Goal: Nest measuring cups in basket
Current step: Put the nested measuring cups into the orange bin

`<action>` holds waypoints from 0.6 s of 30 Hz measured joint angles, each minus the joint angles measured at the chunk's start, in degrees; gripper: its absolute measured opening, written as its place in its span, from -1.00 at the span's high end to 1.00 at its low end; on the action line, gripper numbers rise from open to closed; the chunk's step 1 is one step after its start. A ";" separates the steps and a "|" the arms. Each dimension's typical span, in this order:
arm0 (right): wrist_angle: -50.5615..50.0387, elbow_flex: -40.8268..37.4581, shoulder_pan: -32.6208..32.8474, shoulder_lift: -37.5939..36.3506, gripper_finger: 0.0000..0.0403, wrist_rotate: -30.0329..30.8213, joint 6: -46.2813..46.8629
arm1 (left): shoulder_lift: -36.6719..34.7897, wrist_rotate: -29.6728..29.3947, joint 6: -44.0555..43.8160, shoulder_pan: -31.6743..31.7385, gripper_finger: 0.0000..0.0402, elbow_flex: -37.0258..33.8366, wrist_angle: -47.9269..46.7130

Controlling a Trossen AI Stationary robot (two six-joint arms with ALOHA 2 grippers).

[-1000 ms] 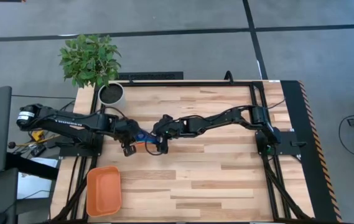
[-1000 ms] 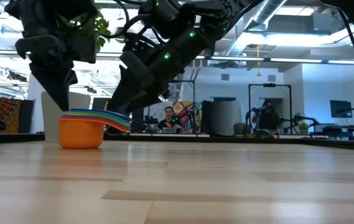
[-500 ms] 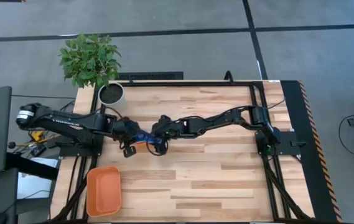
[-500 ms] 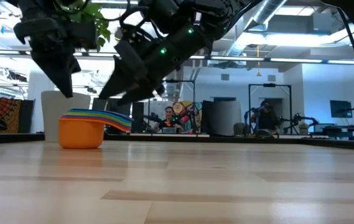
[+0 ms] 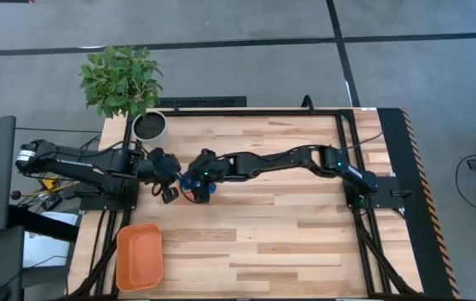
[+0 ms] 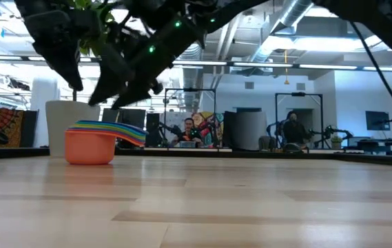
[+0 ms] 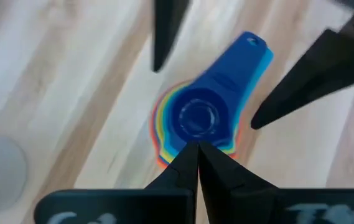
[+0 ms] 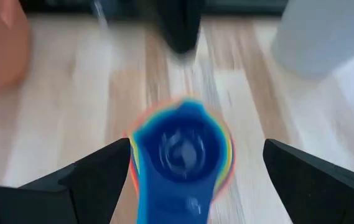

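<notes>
The measuring cups (image 5: 191, 189) are nested in one stack on the bare table, left of centre. The orange cup is at the bottom (image 6: 89, 146), a dark blue one is on top (image 7: 196, 117), and the handles fan out to one side (image 6: 130, 132). My left gripper (image 7: 196, 149) is shut and hovers just above the stack's rim. My right gripper (image 8: 196, 149) is open and hangs above the stack, one finger on each side, clear of it. The orange basket (image 5: 140, 255) sits at the near left corner, holding nothing.
A white plant pot (image 5: 149, 125) with a green plant stands at the far left corner, behind the stack. Both arms meet over the stack and crowd the space there. The table's middle and right half are bare wood (image 5: 304, 226).
My right gripper has moved toward the table's left and a little toward the far edge, from beside the handles to over the stack, rising as it went. My left gripper has risen off the stack. The stack has stayed where it was.
</notes>
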 joint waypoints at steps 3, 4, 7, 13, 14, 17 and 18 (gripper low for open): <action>-4.97 2.46 0.00 2.28 -0.94 0.18 0.00 | -1.77 -2.70 -1.48 -1.25 1.00 -0.02 -2.08; -6.26 2.46 -0.02 2.68 -0.94 0.14 0.12 | -2.61 -3.61 -1.65 -1.66 1.00 0.02 -1.98; -8.80 2.49 0.38 2.93 -0.94 0.36 0.59 | -4.31 -5.09 -3.03 -3.04 1.00 0.00 -3.21; -12.44 2.38 1.30 3.04 -0.94 0.36 1.99 | -6.41 -8.26 -5.20 -6.03 1.00 0.03 -3.94; -12.47 2.38 1.31 3.04 -0.94 0.37 1.99 | -6.70 -8.66 -5.39 -6.40 1.00 -0.01 -4.38; -12.32 2.38 1.33 2.97 -0.94 0.36 2.54 | -7.20 -9.25 -6.07 -6.69 1.00 0.04 -4.03; -12.18 2.38 1.31 2.95 -0.94 0.35 2.66 | -7.23 -8.96 -6.21 -6.69 1.00 0.02 -4.41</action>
